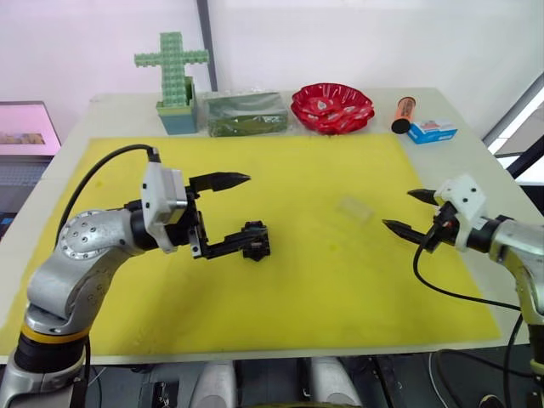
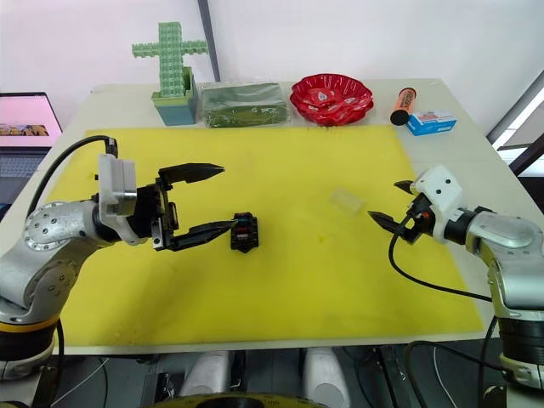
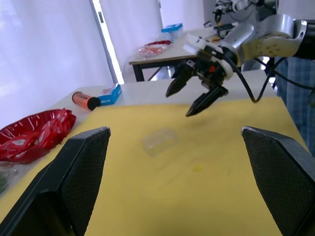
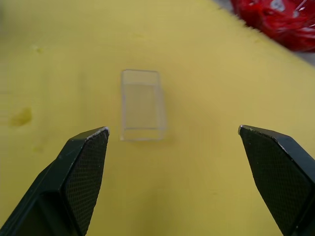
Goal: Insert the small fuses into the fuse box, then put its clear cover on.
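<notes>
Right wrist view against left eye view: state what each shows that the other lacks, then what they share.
Right wrist view alone: a close look at the right gripper's textured inner finger pads.

Left eye view alone: the left gripper, open beside the fuse box, plus the green brick cross, orange tube and blue box.

Both: the clear cover lying free on the yellow mat, the red bowl, and the right gripper open.

A white table [image 2: 476, 144] carries a yellow mat [image 2: 289, 289], red dish [image 2: 331, 98], green package [image 2: 242, 104] and blue box [image 2: 431, 123].
</notes>
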